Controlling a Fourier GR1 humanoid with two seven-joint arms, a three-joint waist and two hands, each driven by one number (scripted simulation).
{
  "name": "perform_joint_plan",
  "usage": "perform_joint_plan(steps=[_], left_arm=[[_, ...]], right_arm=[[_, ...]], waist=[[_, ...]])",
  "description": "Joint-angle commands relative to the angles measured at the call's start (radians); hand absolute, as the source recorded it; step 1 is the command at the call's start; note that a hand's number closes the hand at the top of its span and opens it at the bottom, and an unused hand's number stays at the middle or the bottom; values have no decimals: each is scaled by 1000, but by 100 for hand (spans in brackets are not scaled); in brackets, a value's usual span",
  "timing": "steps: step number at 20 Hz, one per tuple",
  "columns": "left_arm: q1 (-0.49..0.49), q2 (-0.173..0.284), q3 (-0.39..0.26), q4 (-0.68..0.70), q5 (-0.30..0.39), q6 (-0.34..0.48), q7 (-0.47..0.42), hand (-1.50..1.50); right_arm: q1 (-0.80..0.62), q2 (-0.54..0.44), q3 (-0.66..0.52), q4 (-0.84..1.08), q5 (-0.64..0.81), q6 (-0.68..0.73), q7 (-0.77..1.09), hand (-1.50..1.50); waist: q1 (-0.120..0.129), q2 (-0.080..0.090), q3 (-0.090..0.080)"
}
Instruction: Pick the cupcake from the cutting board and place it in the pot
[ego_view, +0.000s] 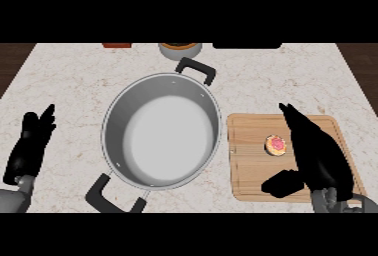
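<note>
Counter (66, 75): pale marbled stone, running under everything I can reach.

Pot (162, 131): big steel one with two black handles, well off to the left of my right hand and nothing inside it. Its oval runs from near-left to far-right, one handle pointing away and right, the other back toward me.

Cutting board (251, 185): wooden, directly beneath my right hand, its left edge just beside the pot's rim. Long side runs away from me.

My right hand (314, 150): hovering over the right half of the board, fingers straight and stretched away from me, thumb sticking out low on the left. Wide, holding nothing.

My left hand (29, 145): resting at the far left edge, fingers up and relaxed, well apart from the pot.

Cupcake (276, 145): small, tan rim with a pink top, sitting on the board just left of my right palm, between fingers and thumb line. I cannot tell whether it touches the hand. Seen from above it is round, so no long axis to speak of; the pink top faces up.

Step, as I judge it: the approach to the grasp, pick not yet made. Next I need to shift slightly left, come down, and curl fingers and thumb round the cupcake without tipping it.
</note>
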Motion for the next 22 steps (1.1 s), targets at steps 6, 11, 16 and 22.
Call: perform_joint_plan(steps=[6,11,16,22], left_arm=[[9,18,42,-34,-10,-48,27,0],[13,-41,38,-16,-64,-14,9,0],[-2,-29,87,4,-52,-93,12,0],[-50,-100,82,-41,-151,-66,122,0]], right_arm=[[-31,61,-39,89,4,94,135,-150],[-37,96,-77,164,22,104,84,-150],[-29,137,-82,241,81,86,37,-150],[17,114,-151,260,107,100,-99,-150]], waist=[[8,1,2],[6,2,2],[4,3,2],[-1,2,3]])
